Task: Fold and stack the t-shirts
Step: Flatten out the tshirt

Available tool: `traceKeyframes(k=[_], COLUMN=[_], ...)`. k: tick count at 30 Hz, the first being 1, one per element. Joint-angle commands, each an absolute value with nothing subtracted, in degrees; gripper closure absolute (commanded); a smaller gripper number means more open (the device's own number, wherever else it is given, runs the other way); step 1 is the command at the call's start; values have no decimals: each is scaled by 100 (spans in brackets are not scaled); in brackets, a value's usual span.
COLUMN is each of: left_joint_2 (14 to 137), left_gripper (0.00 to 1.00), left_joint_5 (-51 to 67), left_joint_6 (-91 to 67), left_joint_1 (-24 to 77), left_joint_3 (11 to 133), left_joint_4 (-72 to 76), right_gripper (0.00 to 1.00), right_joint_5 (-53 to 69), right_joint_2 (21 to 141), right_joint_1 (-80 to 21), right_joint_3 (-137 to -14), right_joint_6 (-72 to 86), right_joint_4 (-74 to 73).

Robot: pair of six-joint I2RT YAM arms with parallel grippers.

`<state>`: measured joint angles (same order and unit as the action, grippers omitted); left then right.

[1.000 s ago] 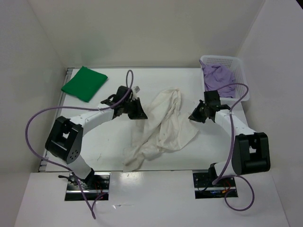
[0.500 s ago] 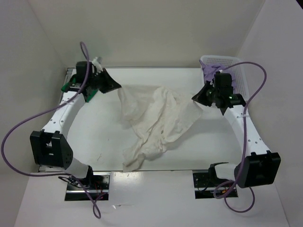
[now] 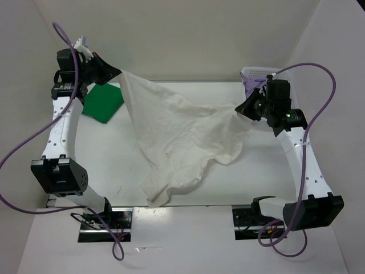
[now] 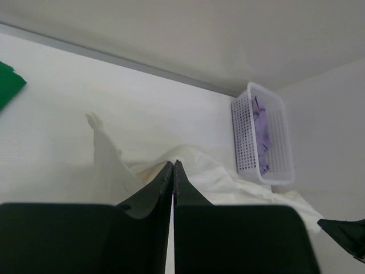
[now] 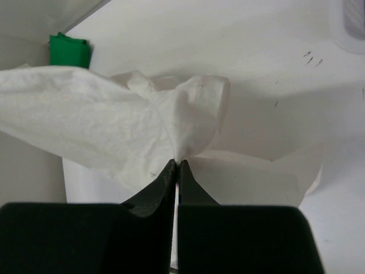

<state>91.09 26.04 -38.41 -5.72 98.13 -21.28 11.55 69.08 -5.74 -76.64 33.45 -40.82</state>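
The white t-shirt (image 3: 182,137) hangs stretched between both grippers, its lower part trailing on the table. My left gripper (image 3: 117,73) is raised at the far left and shut on one corner of it. My right gripper (image 3: 240,108) is raised at the right and shut on another corner; the right wrist view shows the cloth (image 5: 188,123) pinched at the fingertips. The white cloth also shows in the left wrist view (image 4: 188,165). The folded green t-shirt (image 3: 104,103) lies at the back left. The lavender t-shirt (image 3: 251,85) sits in the basket.
A white lattice basket (image 3: 263,72) stands at the back right, behind my right wrist; it shows in the left wrist view too (image 4: 245,142). White walls enclose the table on three sides. Purple cables loop off both arms.
Both grippers have lifted and moved apart toward the back corners, pulling the white t-shirt from a crumpled heap into a spread sheet. The green shirt is partly hidden by the left arm.
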Motion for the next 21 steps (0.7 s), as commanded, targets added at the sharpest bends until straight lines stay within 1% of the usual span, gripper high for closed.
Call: traceKeyframes(k=[1, 5, 7, 8, 10, 11, 14, 16, 17, 21], left_joint_2=[8730, 8157, 7902, 7806, 7586, 7533, 7383, 7208, 7155, 6961], left_gripper=[96, 96, 96, 96, 96, 96, 96, 96, 96, 96], left_joint_5=[2680, 2733, 2480, 2426, 2339, 2251, 1979, 1689, 1444, 1230], left_joint_6=[-3999, -4078, -4078, -4078, -4026, -4025, -4025, -3894, -3894, -3832], left_joint_1=[-729, -799, -800, -800, -800, -800, -800, -800, -800, -800], left_joint_3=[10187, 10116, 10300, 10362, 10511, 10581, 10950, 11327, 11416, 11558], left_joint_4=[-1926, -2047, -2371, -2373, -2521, -2575, -2829, -3136, -3216, -3401], right_gripper=[100, 100, 100, 100, 100, 100, 100, 100, 100, 100], right_joint_5=[1028, 1028, 1081, 1081, 1265, 1327, 1116, 1274, 1274, 1336], right_joint_2=[6987, 7058, 7058, 7058, 7110, 7206, 7462, 7655, 7751, 8331], right_joint_1=[-554, -790, -878, -879, -879, -940, -1406, -1406, -1458, -1459], right_joint_3=[-8523, -9971, -10456, -10981, -11572, -12236, -13303, -13648, -14128, -15081], right_joint_6=[3120, 3120, 3120, 3120, 3051, 3050, 2918, 2918, 2918, 2918], right_joint_4=[-4174, -4333, -4385, -4386, -4456, -4630, -4712, -4649, -4597, -4448])
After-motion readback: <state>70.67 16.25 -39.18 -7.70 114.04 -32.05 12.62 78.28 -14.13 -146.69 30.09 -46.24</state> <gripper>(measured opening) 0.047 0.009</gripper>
